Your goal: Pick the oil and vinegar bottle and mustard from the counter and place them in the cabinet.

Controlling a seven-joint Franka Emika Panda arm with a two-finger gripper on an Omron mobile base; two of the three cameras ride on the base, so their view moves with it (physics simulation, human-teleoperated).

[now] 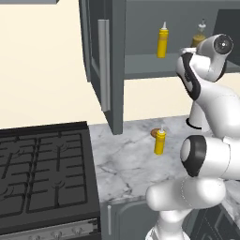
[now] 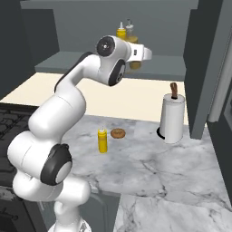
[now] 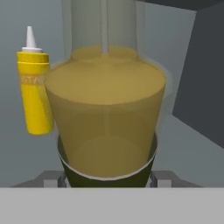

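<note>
The oil and vinegar bottle [image 3: 105, 113], olive-brown glass, stands very close in the hand view, and my gripper [image 3: 107, 177] is shut on its lower body. From the base views, the bottle [image 2: 130, 32] and my hand are inside the open cabinet [image 1: 150, 65], over its shelf. To the bottle's left a yellow squeeze bottle [image 3: 35, 83] stands upright on that shelf [image 2: 68, 61]. The mustard [image 1: 160, 142], yellow with a white nozzle, stands upright on the marble counter [image 1: 131, 164] below the cabinet.
The cabinet door [image 1: 105, 65] with its long silver handle hangs open to the left. A black gas stove [image 1: 42, 168] borders the counter on the left. A paper towel roll [image 2: 172, 118] and a small round brown item [image 2: 118, 133] sit near the wall.
</note>
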